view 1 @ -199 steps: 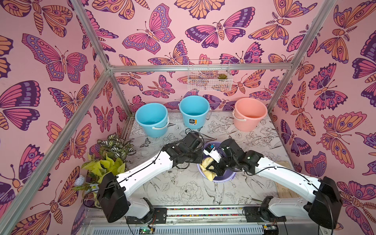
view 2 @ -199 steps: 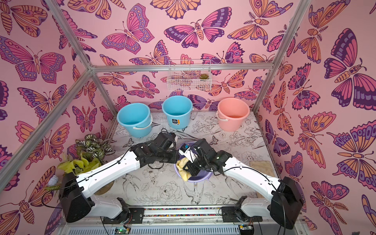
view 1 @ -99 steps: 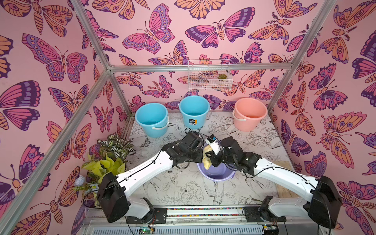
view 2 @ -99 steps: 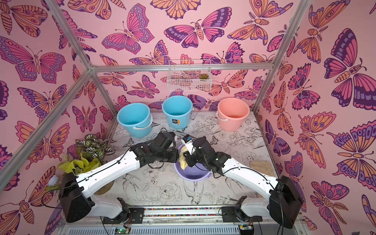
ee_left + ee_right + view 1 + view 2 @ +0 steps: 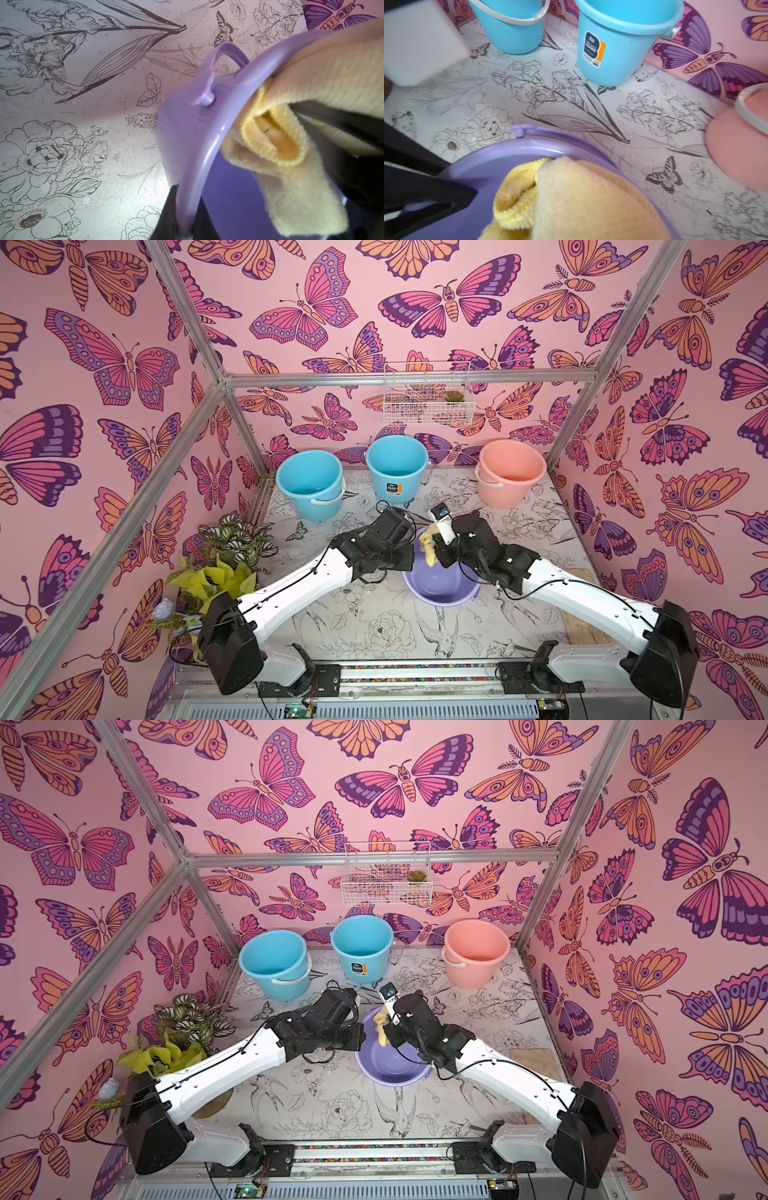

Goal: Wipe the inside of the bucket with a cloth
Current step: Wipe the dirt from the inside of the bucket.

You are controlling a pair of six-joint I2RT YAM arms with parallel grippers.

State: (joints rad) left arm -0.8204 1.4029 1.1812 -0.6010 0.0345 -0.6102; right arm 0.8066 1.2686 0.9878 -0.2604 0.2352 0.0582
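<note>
The lavender bucket (image 5: pixel 436 587) (image 5: pixel 390 1063) stands mid-table between my two arms. My left gripper (image 5: pixel 409 558) (image 5: pixel 185 218) is shut on the bucket's left rim (image 5: pixel 209 153), one black finger outside the wall and one inside. The pale-yellow cloth (image 5: pixel 428 547) (image 5: pixel 380 1029) hangs folded at the far rim, over the inside wall. My right gripper (image 5: pixel 436 545) is shut on the cloth. In the right wrist view the cloth (image 5: pixel 581 197) covers the jaws and lies against the purple rim (image 5: pixel 529 147).
Two sky-blue buckets (image 5: pixel 309 485) (image 5: pixel 397 468) and a salmon-pink bucket (image 5: pixel 509 472) line the back wall. Potted plants (image 5: pixel 220 560) fill the left edge. A wire basket (image 5: pixel 428 400) hangs on the back wall. A tan mat (image 5: pixel 534 1058) lies at the right.
My right gripper has carried the cloth from the near-left inside of the bucket up and away to the far rim. The left gripper has kept its hold on the rim.
</note>
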